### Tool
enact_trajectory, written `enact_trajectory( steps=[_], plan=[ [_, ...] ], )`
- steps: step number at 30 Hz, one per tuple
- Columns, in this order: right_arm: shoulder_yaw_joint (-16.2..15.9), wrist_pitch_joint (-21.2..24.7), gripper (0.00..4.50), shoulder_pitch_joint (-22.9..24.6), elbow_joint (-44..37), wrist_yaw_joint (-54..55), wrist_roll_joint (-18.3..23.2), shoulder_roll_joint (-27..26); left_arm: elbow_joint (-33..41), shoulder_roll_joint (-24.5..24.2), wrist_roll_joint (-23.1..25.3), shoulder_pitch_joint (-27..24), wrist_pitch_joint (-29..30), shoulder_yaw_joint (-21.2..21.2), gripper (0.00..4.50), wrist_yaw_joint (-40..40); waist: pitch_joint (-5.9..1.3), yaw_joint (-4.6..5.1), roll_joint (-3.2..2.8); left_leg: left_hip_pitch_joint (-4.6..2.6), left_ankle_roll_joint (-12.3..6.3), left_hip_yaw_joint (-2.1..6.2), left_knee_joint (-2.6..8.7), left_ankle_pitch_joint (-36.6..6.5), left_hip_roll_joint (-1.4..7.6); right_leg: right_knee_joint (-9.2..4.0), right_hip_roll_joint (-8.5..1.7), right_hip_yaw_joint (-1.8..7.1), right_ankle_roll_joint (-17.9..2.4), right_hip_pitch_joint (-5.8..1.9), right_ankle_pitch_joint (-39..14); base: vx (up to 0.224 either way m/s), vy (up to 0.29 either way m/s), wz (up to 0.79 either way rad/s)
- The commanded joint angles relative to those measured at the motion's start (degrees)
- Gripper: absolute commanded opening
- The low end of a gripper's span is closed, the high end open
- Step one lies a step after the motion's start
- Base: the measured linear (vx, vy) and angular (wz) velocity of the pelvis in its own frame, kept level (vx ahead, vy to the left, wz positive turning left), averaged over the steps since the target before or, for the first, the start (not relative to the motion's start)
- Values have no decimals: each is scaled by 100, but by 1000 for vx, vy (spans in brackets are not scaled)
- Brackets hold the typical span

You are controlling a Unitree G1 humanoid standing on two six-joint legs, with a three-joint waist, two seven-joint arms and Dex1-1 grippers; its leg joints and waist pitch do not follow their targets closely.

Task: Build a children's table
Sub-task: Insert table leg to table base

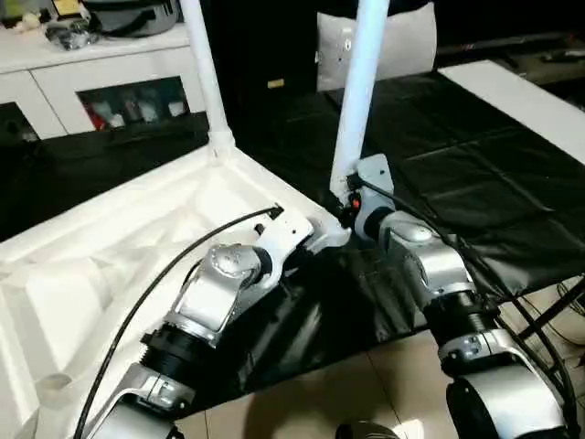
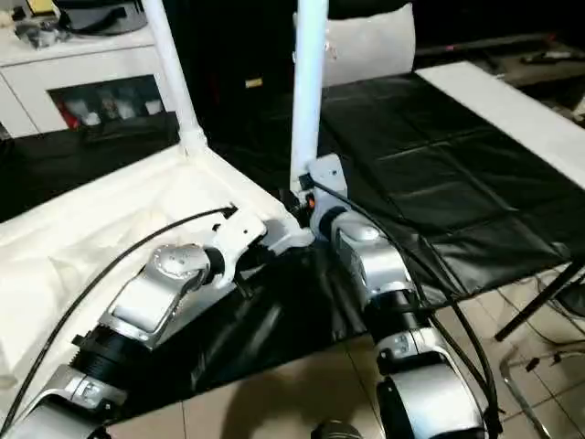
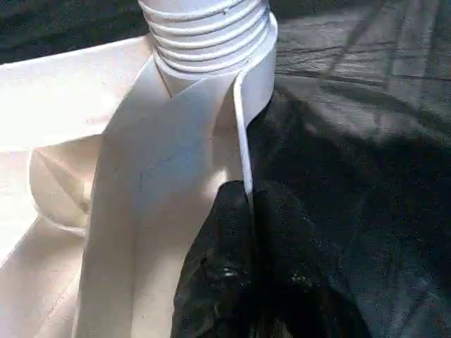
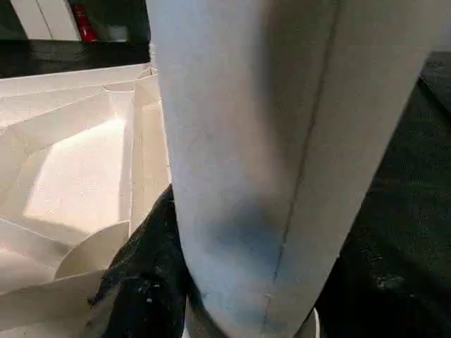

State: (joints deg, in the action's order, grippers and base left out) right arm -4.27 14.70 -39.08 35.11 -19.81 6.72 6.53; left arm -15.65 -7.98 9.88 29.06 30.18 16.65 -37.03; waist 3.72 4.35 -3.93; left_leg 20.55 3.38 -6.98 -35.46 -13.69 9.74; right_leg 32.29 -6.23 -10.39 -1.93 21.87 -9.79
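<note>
The children's table lies upside down on a black-covered surface, its white ribbed top (image 1: 119, 247) facing up. One white leg (image 1: 206, 73) stands in the far corner socket. A second leg (image 1: 358, 91) stands upright at the near corner, with its threaded base (image 3: 204, 35) at the socket. My right gripper (image 1: 345, 206) is shut on this leg low down, with black fingers (image 4: 141, 282) on both sides of it. My left gripper (image 1: 318, 240) is shut on the top's thin rim (image 3: 243, 134) just beside that socket.
A white cabinet (image 1: 110, 73) with glass doors stands at the back left. A white panel (image 1: 521, 91) lies at the far right on the black cover (image 1: 457, 165), and a white cushion-like thing (image 1: 402, 46) sits behind the leg. Tiled floor (image 1: 366, 393) lies below the near edge.
</note>
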Motion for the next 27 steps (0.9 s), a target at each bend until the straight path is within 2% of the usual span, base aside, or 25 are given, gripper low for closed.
enact_trajectory(
  steps=[1,2,3,4,5,8,9,12,15,17,18,19,20,22,23,25,27],
  plan=[
    [105,260,189,214,725,187,-89,12,289,-59,26,25,-78,168,0,-114,-367,-39,-13,143,-299,132,524,-1256,345,-365,-403,418,-812,-289,-1672,57,6,3],
    [105,216,189,213,744,154,-88,8,297,-72,11,27,-89,183,0,-115,-383,-43,-15,120,-327,105,516,-1217,335,-345,-400,443,-959,-287,-1505,57,6,3],
    [105,207,189,212,748,146,-87,8,299,-75,8,28,-90,187,0,-115,-390,-45,-17,138,-353,103,508,-1150,330,-329,-410,449,-1021,-305,-1410,52,1,2],
    [105,189,224,210,757,132,-87,6,302,-82,0,29,-92,194,0,-115,-400,-56,-20,141,-411,91,496,-993,326,-318,-415,449,-1079,-323,-1276,0,0,0],
    [123,119,224,214,765,62,-51,-3,320,-110,-21,24,-144,228,0,-148,-404,-65,-15,147,-473,83,485,-856,325,-306,-417,454,-1112,-340,-1177,0,0,0],
    [144,-33,247,216,803,-59,-24,2,384,-138,-55,-15,-170,264,0,-194,-397,-98,-22,134,-515,64,486,-825,332,-314,-413,454,-1127,-344,-1218,0,0,0],
    [137,-69,264,216,819,-81,-30,10,376,-135,-57,-21,-183,265,0,-195,-394,-98,7,139,-512,59,488,-851,331,-323,-409,455,-1115,-347,-1271,0,0,0],
    [137,-131,281,268,775,-213,1,55,347,-125,-83,-31,-194,234,0,-193,-390,-158,-9,112,-471,38,484,-930,339,-357,-416,467,-1087,-333,-1436,0,0,0],
    [149,-250,307,373,645,-389,46,141,224,-177,-86,5,-315,194,0,-180,-416,-227,3,95,-519,40,473,-686,347,-303,-401,473,-1099,-338,-1190,0,0,0],
    [216,-335,321,515,480,-655,158,254,75,-338,-25,53,-572,245,0,-220,-434,-293,-26,94,-616,30,448,-477,341,-283,-405,476,-1133,-346,-968,0,0,0],
    [203,-370,338,575,397,-773,172,307,46,-369,-34,59,-595,239,0,-238,-449,-310,-16,89,-637,26,438,-384,343,-268,-396,475,-1141,-345,-865,0,0,0],
    [190,-390,338,631,317,-884,185,353,22,-387,-50,63,-608,225,0,-251,-478,-349,8,98,-701,21,410,-111,343,-218,-399,480,-1177,-356,-563,0,0,0],
    [142,-452,349,769,124,-1162,214,468,-61,-427,-59,85,-655,199,0,-268,-483,-376,15,118,-822,24,388,117,337,-179,-385,480,-1233,-351,-335,0,0,0],
    [130,-470,360,802,79,-1233,221,497,-85,-439,-55,92,-670,197,0,-270,-488,-408,22,133,-916,9,358,240,324,-162,-391,488,-1255,-343,-267,0,0,0],
    [56,-640,382,979,-146,-1683,281,642,-242,-514,-24,136,-795,218,0,-289,-466,-447,14,136,-980,-26,349,93,297,-215,-373,479,-1208,-324,-532,0,0,0],
    [-79,-796,400,1171,-361,-2141,286,844,-437,-590,-6,183,-956,261,0,-328,-452,-491,22,125,-916,-30,375,-164,307,-248,-368,477,-1097,-325,-956,0,0,0],
    [-112,-839,405,1227,-413,-2265,290,915,-496,-605,-28,194,-1016,268,0,-363,-435,-482,27,128,-812,-39,393,-402,306,-298,-363,470,-968,-326,-1347,0,0,0]
  ],
)
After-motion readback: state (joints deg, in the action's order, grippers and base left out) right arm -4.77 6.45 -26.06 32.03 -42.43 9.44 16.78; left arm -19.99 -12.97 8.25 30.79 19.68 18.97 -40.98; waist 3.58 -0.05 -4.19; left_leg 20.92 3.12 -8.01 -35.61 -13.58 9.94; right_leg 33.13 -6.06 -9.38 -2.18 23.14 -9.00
